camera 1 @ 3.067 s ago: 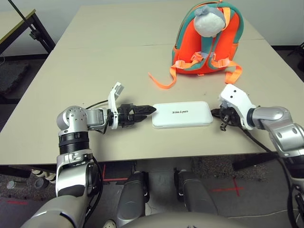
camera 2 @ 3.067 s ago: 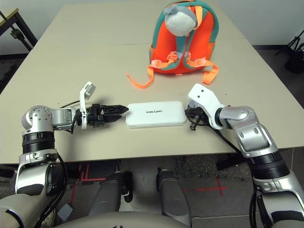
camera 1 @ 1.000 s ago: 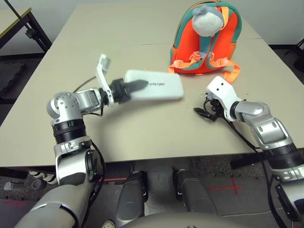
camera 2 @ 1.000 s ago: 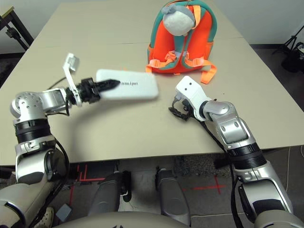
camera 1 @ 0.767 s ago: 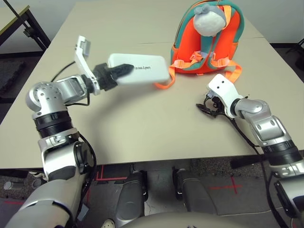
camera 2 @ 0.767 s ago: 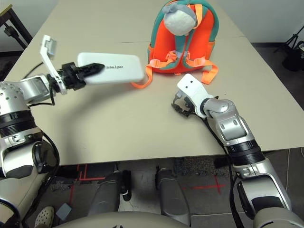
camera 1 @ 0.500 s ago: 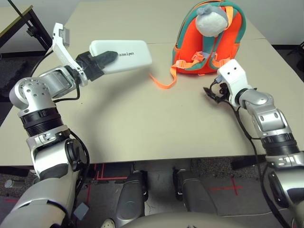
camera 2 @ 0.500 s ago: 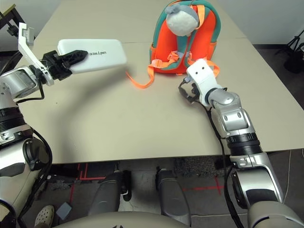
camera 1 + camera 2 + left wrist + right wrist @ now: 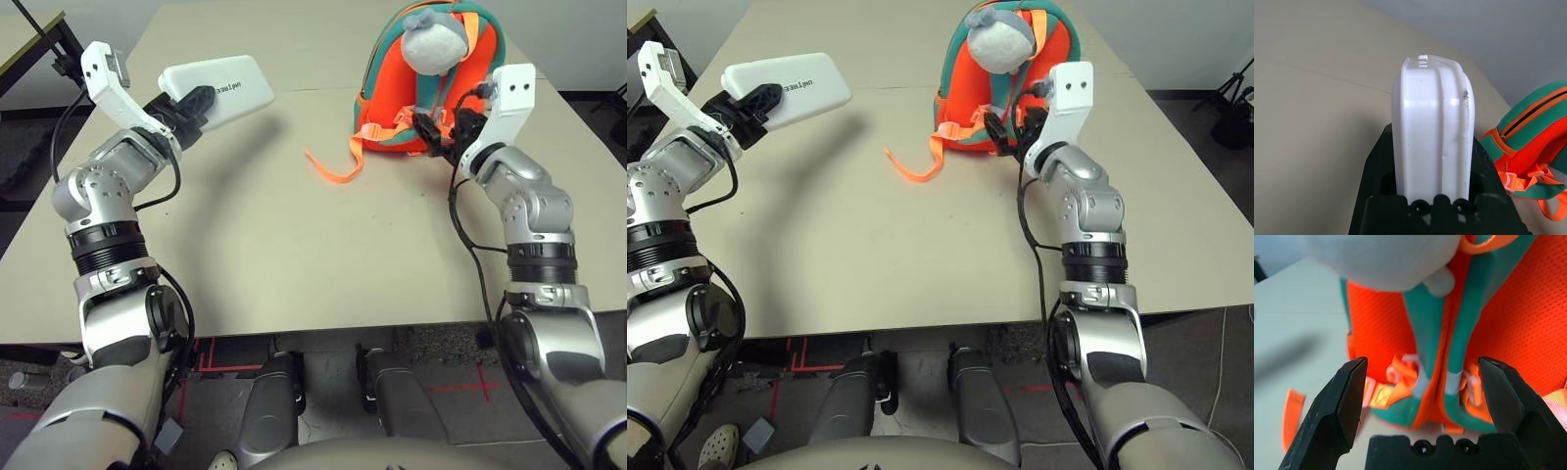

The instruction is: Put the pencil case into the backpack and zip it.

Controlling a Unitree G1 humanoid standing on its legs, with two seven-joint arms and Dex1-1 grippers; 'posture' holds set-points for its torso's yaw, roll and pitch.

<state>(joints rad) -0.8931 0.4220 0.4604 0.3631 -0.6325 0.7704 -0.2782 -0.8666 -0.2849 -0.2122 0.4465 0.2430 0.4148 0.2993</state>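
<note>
Lifted off the table, the flat white rectangular pencil case [image 9: 217, 88] rides clamped in my left gripper [image 9: 192, 104], left of the small orange teal-trimmed backpack [image 9: 431, 83]; my right gripper [image 9: 1422, 401] gapes wide at its straps; steady the backpack first.

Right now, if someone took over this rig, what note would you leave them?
Left hand: shut on the pencil case, held in the air above the table, off to the left of the backpack.
Right hand: open, nothing in it, level in front of the backpack's strap side, low near the buckles.
Backpack: upright at the table's far side, plush toy at its top, one orange strap trailing on the table.
Done: case picked up.
Left: get the case into the backpack, then zip it.
</note>
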